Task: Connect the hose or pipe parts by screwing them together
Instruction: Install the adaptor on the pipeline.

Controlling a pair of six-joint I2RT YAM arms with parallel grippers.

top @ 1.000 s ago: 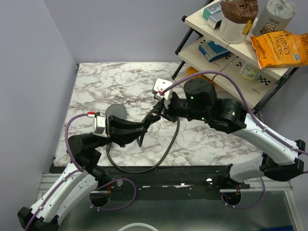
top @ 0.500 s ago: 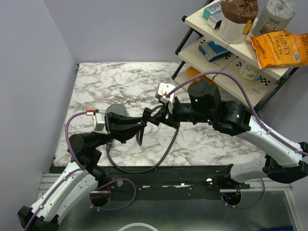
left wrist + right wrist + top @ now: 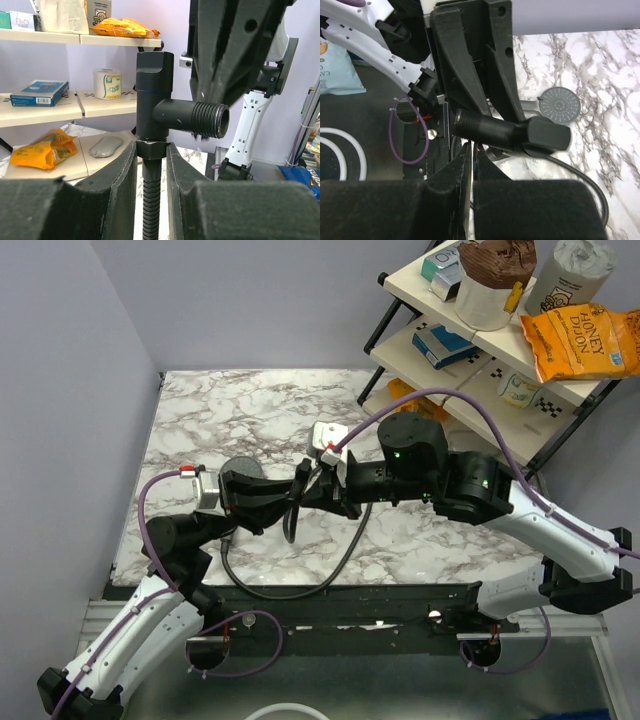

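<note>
My left gripper [image 3: 151, 150] is shut on the end nut [image 3: 151, 148] of the black ribbed hose [image 3: 150, 205]. A black elbow fitting [image 3: 154, 95] stands upright on that nut, its threaded side outlet [image 3: 211, 120] pointing right. In the right wrist view the same fitting [image 3: 505, 132] lies just above my right gripper [image 3: 472, 150], whose jaws are pressed together with nothing between them. From above, both grippers [image 3: 300, 490] meet over the table's near middle. The grey shower head [image 3: 561, 105] lies flat on the marble, and the hose loops [image 3: 335, 558] toward the front edge.
A black-framed shelf unit [image 3: 455, 375] stands at the back right, holding boxes, a tub and an orange chip bag [image 3: 580, 338]. The lilac wall [image 3: 60, 390] closes the left side. Purple cables [image 3: 150, 510] arc off both wrists.
My right gripper has closed its jaws and slid left, up against the fitting held by the left gripper. The left arm has barely moved.
</note>
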